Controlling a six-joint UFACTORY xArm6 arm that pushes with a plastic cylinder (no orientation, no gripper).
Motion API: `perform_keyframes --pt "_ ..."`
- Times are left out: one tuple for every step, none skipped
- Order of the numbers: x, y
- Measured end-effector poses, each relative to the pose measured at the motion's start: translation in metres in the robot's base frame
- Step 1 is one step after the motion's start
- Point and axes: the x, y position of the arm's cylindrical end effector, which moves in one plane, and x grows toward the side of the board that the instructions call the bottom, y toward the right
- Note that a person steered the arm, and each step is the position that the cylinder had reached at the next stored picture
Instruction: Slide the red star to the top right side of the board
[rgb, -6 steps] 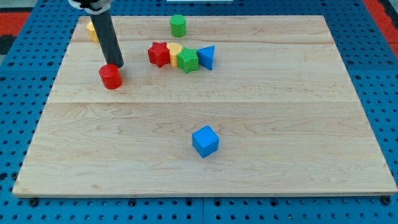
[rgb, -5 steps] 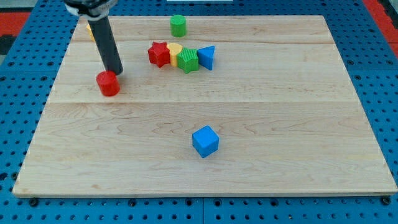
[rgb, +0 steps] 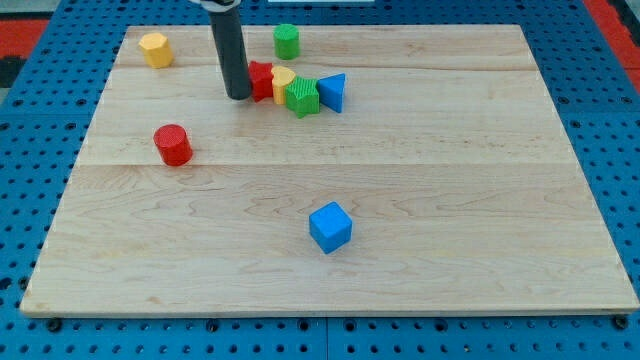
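Camera view shows my tip (rgb: 238, 96) set against the view's left side of the red star (rgb: 261, 81), which sits in the upper middle-left of the surface (rgb: 450, 200), heading a row with a yellow block (rgb: 283, 80), a green block (rgb: 301, 97) and a blue triangle (rgb: 333, 92) packed to its right. The star's goal, the top right, lies away across that row, so a push rightward would likely shove the neighbours too. No gripper exists on this rod, so nothing is pinched; the tip merely appears to touch the star.
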Motion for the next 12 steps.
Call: perform_keyframes --pt "-0.009 0.004" --pt "-0.008 -0.038" --pt "-0.024 -0.049" --pt "-0.026 0.018" --pt "-0.026 0.107" --pt "-0.025 0.129" --pt "-0.007 0.075" --pt "0.0 0.018" --pt "-0.024 0.007" --pt "-0.053 0.014" --pt "-0.063 0.063" --pt "-0.067 0.136"
